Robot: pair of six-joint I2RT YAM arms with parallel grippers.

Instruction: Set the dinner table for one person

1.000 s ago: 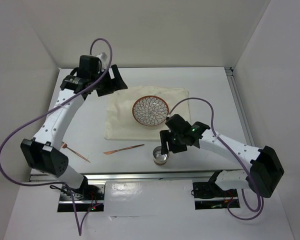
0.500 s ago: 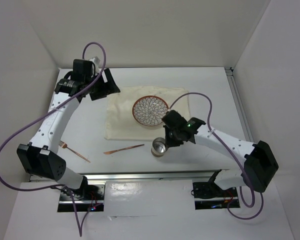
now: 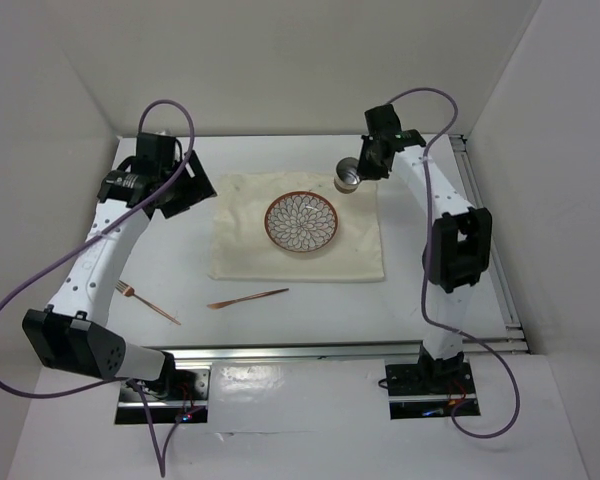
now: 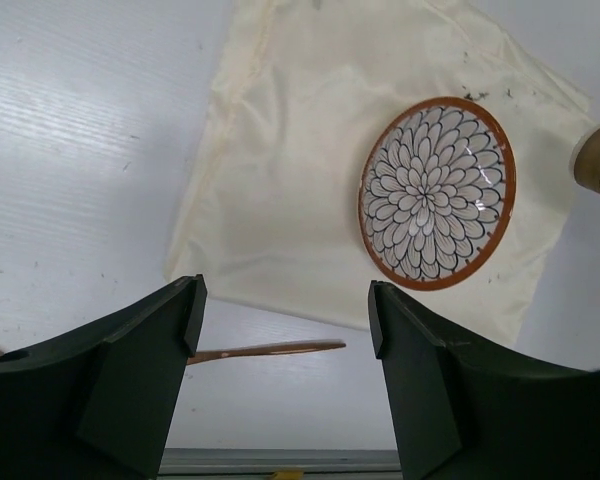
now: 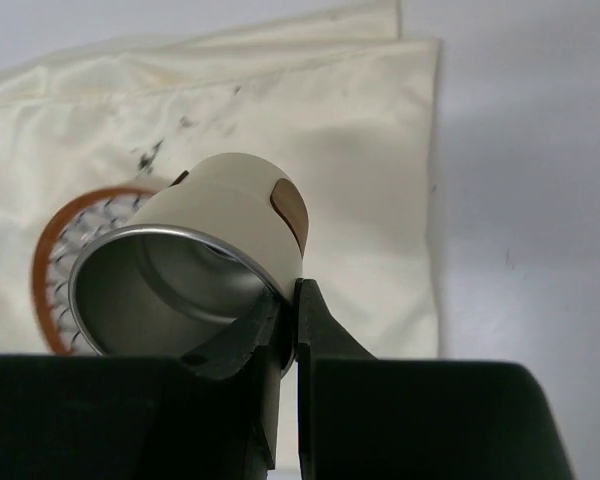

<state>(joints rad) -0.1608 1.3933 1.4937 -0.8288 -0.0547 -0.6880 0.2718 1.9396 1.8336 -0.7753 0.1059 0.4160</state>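
Note:
On the white dinner table (image 3: 175, 250) lies a cream placemat (image 3: 242, 235) with a flower-patterned plate (image 3: 301, 222) at its middle. My right gripper (image 3: 366, 166) is shut on the rim of a cream cup (image 3: 349, 177) with a steel inside, holding it tilted over the placemat's far right corner. The right wrist view shows one finger inside the cup (image 5: 220, 225) and one outside, gripper (image 5: 292, 310). My left gripper (image 3: 183, 186) hangs open and holds nothing, above the table left of the placemat; in its wrist view, the plate lies beyond the right finger.
A copper fork (image 3: 145, 300) lies near the front left. A slim copper utensil (image 3: 247, 298) lies in front of the placemat and shows between the left fingers (image 4: 270, 350). White walls enclose the table; a metal rail (image 3: 485, 240) runs along the right edge.
The right gripper shut on the cup near the front edge, lifted it and carried it to the placemat's far right corner. The left arm drew back a little to the left.

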